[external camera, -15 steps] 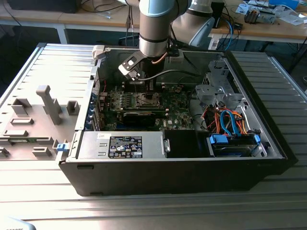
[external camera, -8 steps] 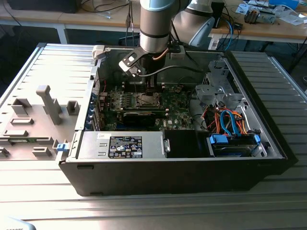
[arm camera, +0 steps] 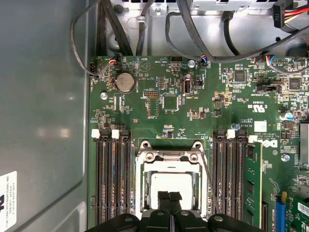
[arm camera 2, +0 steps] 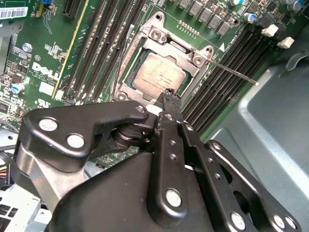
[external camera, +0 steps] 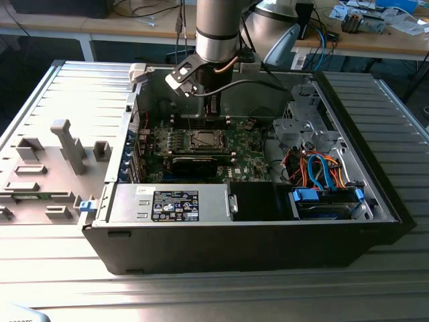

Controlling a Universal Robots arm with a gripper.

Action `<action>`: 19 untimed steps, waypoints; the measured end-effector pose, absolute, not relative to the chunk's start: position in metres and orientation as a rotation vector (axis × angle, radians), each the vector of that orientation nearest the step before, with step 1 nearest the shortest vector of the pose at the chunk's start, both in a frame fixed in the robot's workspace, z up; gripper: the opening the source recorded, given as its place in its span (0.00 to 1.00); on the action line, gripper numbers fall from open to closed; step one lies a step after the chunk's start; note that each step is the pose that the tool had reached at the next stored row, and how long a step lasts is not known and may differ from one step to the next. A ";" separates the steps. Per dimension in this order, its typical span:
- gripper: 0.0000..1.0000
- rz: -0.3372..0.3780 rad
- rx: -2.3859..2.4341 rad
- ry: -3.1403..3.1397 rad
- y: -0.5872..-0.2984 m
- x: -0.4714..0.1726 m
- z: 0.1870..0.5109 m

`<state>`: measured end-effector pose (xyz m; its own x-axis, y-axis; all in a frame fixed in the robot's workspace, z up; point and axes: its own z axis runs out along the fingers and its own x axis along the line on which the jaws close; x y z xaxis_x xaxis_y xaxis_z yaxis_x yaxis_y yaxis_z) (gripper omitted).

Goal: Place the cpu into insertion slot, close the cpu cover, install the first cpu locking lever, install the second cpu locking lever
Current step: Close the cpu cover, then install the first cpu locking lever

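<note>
The cpu (arm camera 2: 159, 72) lies flat in the insertion slot (arm camera 2: 126, 83), its pale metal top facing up. The slot sits about midway along the green circuit board (arm camera: 159, 111), between two banks of long black memory slots (arm camera 2: 104, 43). The cpu cover (arm camera 2: 166, 36), a silver frame with a square window, lies down over the chip, whose top shows through the window. In the first wrist view the cover's wide end, with two round rivets, points toward the board edge where the coin battery (arm camera: 125, 82) and the cable plugs are.

A thin locking lever (arm camera 2: 236, 73) runs out from one corner of the cover and slants away across the neighbouring memory bank, its free end reaching past that bank. Whether it is hooked down I cannot tell.

The gripper (arm camera 2: 169, 96) hangs over about the middle of the socket. Its two black fingertips (arm camera: 163, 199) are pressed together and grip nothing. In both wrist views the tips overlap the rim of the cover; whether they touch it I cannot tell.

In the exterior view the arm (external camera: 218, 27) comes straight down into the open computer case (external camera: 201, 248). The case lies on its side on a slatted metal table (external camera: 201, 295). A grey moulded fixture (external camera: 47, 168) lies on the table just beside the case, at the exterior view's left.
</note>
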<state>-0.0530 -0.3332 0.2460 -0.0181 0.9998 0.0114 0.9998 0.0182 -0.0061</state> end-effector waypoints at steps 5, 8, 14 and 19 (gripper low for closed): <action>0.11 -0.006 -2.192 -2.233 -0.333 -0.053 0.246; 0.11 -0.006 -2.192 -2.233 -0.333 -0.053 0.246; 0.11 -0.006 -2.143 -2.280 -0.333 -0.053 0.246; 0.11 -0.005 -2.096 -2.323 -0.333 -0.053 0.246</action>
<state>-0.0530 -0.3333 0.2460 -0.1021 0.9947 0.0117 0.9947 0.1022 -0.0061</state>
